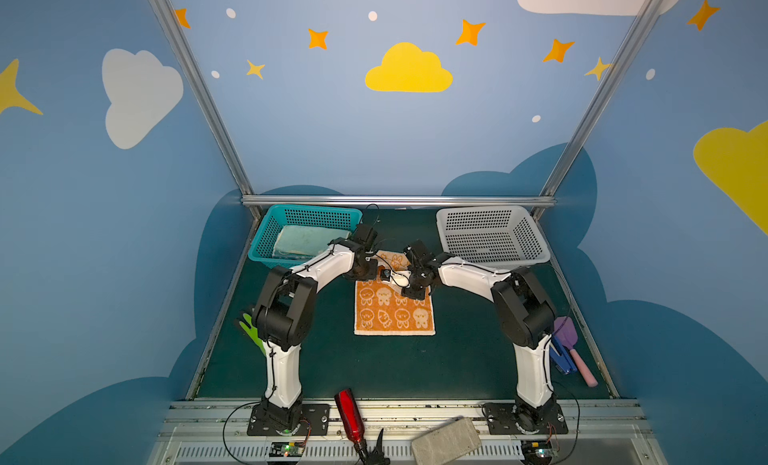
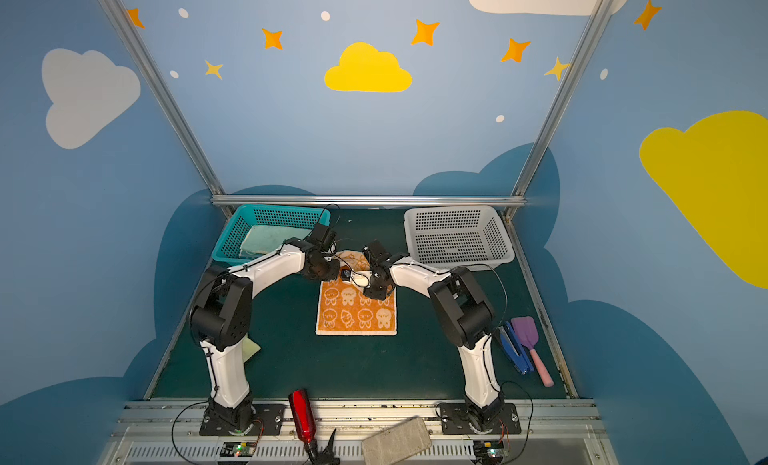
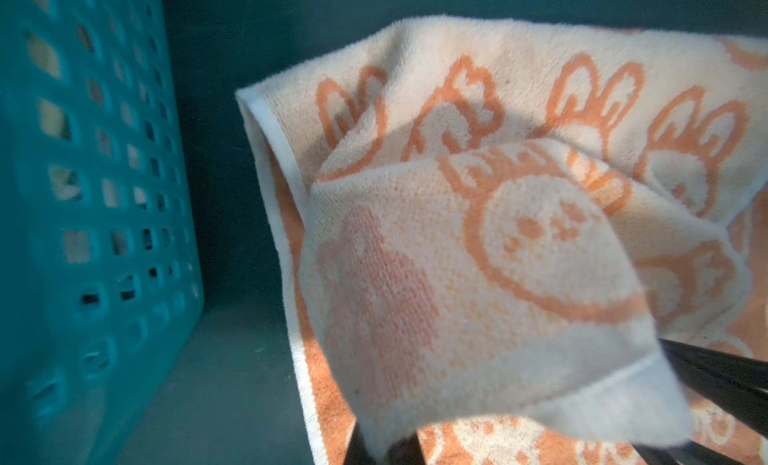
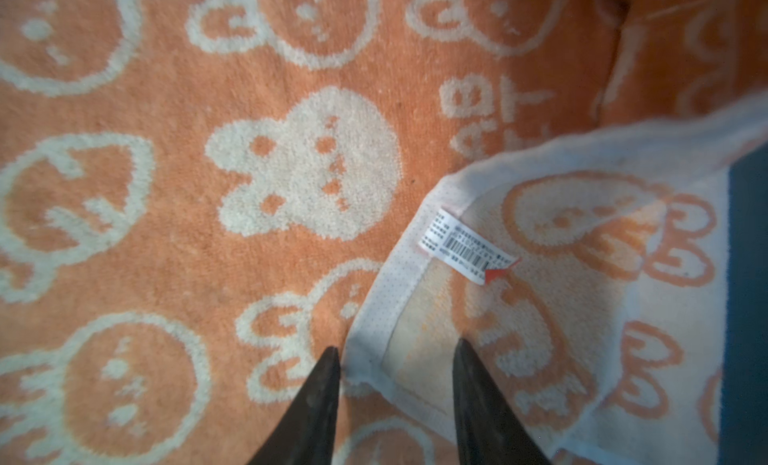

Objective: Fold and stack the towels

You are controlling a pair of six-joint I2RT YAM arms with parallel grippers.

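The orange terry towel with cream rabbits (image 1: 394,309) lies on the dark green worktop (image 1: 374,367), just right of the teal perforated plastic basket (image 1: 266,242). The left gripper (image 1: 376,272) has its jaws pinching the towel's folded-over far corner; the right gripper (image 4: 395,350) has its jaws spread over the hem.

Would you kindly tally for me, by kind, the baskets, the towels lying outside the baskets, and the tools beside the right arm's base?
Baskets: 2 (teal basket, white basket)
Towels outside baskets: 1 (orange towel)
Tools: 2 (purple spatula, blue stapler)
Total: 5
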